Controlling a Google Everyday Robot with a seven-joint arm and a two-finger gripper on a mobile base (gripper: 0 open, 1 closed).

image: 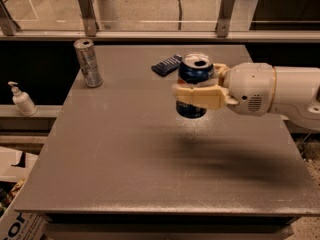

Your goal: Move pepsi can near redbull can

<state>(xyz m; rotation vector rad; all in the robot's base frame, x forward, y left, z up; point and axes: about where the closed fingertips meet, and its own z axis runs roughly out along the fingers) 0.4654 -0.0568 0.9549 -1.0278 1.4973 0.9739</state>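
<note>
The pepsi can [194,73], dark blue with a silver top, hangs upright above the grey table [125,174], right of centre. My gripper [196,95] comes in from the right on a white arm and is shut around the can's middle with cream fingers [200,97]. The can's shadow lies on the table below it. The redbull can [88,63], tall, slim and silver-grey, stands upright at the table's far left corner, well to the left of the held can.
A dark blue flat packet [166,64] lies at the table's far middle, just behind the held can. A white pump bottle [21,99] stands on a ledge left of the table. A glass railing runs behind the table. Cardboard boxes [15,204] sit at lower left.
</note>
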